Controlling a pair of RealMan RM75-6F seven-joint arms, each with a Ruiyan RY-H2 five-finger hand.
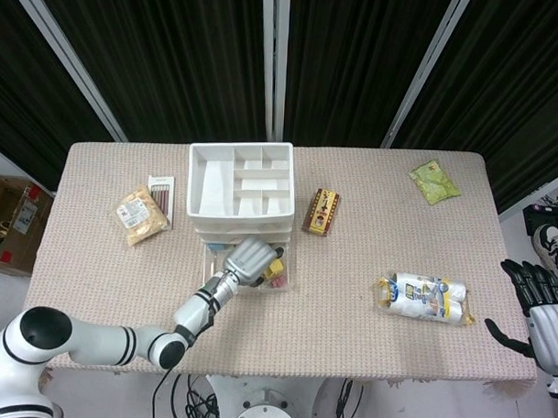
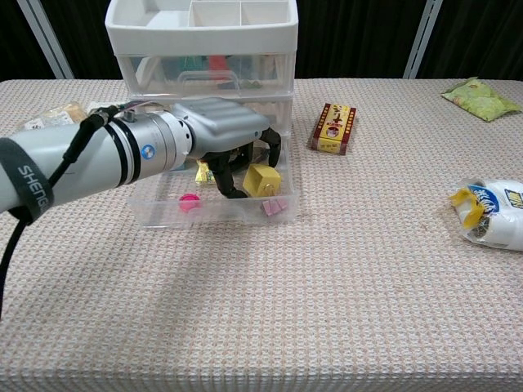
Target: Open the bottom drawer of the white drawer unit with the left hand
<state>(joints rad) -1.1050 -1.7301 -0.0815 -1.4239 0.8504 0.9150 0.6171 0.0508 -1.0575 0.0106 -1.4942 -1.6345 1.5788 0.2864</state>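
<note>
The white drawer unit (image 1: 238, 191) (image 2: 204, 49) stands at the back middle of the table. Its clear bottom drawer (image 1: 289, 264) (image 2: 163, 214) is pulled out toward me. Inside lie a yellow block (image 2: 260, 178), a pink cap (image 2: 189, 201) and a pink clip (image 2: 272, 207). My left hand (image 1: 248, 260) (image 2: 225, 131) hovers over the drawer's right half. Its dark fingers (image 2: 222, 180) are curled down inside, around the yellow block, which sits between them. My right hand (image 1: 537, 296) hangs past the table's right edge, fingers spread and empty.
A red-yellow snack box (image 1: 322, 211) (image 2: 333, 128) lies right of the unit. A green packet (image 1: 434, 181) (image 2: 478, 98) is at the far right, a white-blue bag (image 1: 425, 298) (image 2: 494, 212) nearer. Cracker bag (image 1: 138, 215) and stick packet (image 1: 160, 194) lie left.
</note>
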